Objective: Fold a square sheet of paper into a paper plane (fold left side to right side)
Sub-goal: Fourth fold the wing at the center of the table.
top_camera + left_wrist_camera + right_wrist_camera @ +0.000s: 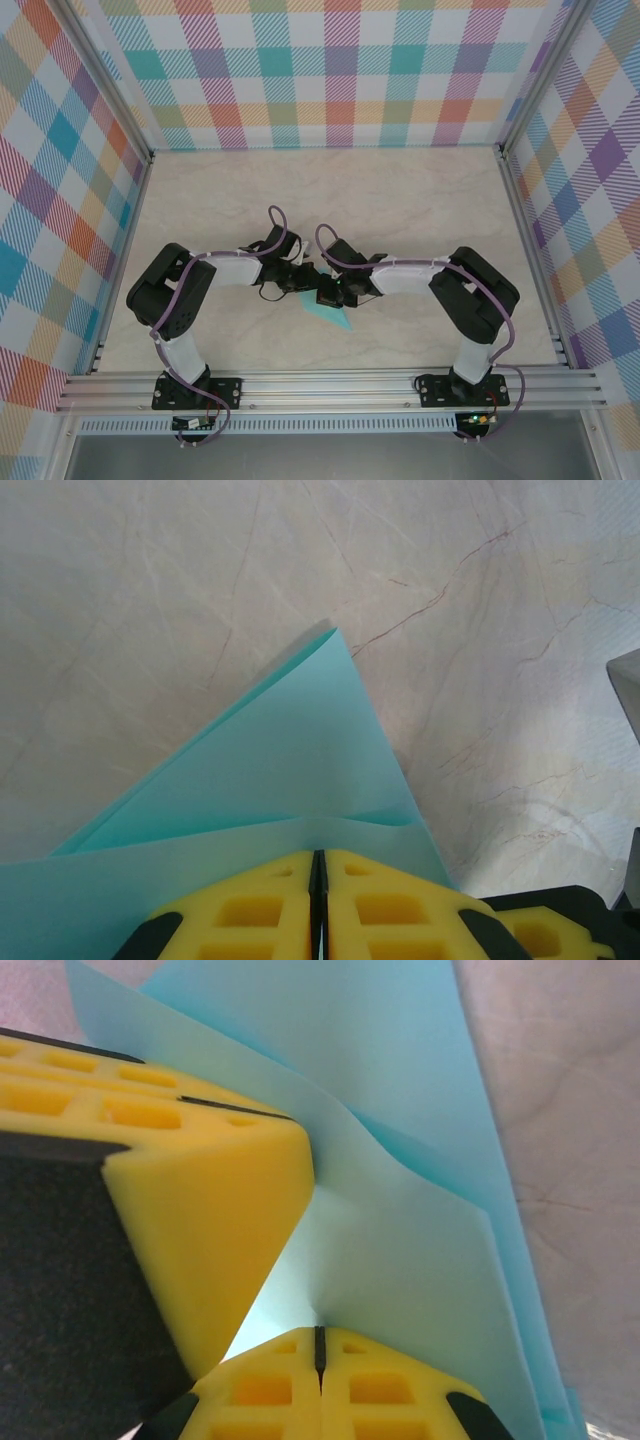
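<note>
The light-turquoise sheet of paper [333, 318] is folded into a layered, pointed shape near the table's front middle, one tip sticking out toward the near edge. In the left wrist view the paper [290, 750] ends in a sharp point away from me. My left gripper [318, 865] is slightly open, its yellow fingers at the paper's near flap. My right gripper [320, 1335] is shut, and the paper [420, 1240] creases where it meets the fingertips. The left gripper's yellow finger [200, 1190] presses against the paper right beside it. From above, both grippers [305, 280] [338, 295] meet over the sheet.
The table top [330, 190] is pale marble. Plaid walls [330, 70] close in the back and both sides, with aluminium posts at the corners. An aluminium rail [330, 385] runs along the near edge, carrying both arm bases.
</note>
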Tool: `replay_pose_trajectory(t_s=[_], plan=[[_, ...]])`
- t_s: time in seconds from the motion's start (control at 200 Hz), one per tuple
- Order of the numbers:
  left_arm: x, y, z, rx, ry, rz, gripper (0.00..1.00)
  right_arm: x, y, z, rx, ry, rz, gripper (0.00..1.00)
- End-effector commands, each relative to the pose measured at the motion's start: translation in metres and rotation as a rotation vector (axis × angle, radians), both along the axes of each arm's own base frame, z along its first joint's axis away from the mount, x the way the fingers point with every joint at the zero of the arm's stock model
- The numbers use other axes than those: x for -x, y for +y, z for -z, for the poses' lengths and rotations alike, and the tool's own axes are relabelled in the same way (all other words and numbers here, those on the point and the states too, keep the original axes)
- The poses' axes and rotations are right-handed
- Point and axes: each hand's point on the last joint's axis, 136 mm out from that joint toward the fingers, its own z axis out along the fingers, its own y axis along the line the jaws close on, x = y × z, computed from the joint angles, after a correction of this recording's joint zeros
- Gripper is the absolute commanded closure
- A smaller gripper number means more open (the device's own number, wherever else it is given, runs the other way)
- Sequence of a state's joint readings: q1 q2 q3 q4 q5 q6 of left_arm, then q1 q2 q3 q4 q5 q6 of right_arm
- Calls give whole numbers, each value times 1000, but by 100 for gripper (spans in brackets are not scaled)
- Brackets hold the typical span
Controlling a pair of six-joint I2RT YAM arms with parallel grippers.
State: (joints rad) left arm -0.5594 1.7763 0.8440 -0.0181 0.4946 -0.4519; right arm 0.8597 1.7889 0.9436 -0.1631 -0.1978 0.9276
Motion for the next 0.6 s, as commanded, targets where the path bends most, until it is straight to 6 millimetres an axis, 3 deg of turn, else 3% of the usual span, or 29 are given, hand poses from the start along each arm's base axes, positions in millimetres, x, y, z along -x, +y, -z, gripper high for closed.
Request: replay_pose_trajectory(t_s=[0.0, 0.595], plan=[[6, 24, 22, -114, 41, -39, 89, 14, -20, 14, 117, 54, -11, 99], [6, 27, 24, -130, 37, -41, 89, 93, -107, 36, 329, 256, -51, 99]])
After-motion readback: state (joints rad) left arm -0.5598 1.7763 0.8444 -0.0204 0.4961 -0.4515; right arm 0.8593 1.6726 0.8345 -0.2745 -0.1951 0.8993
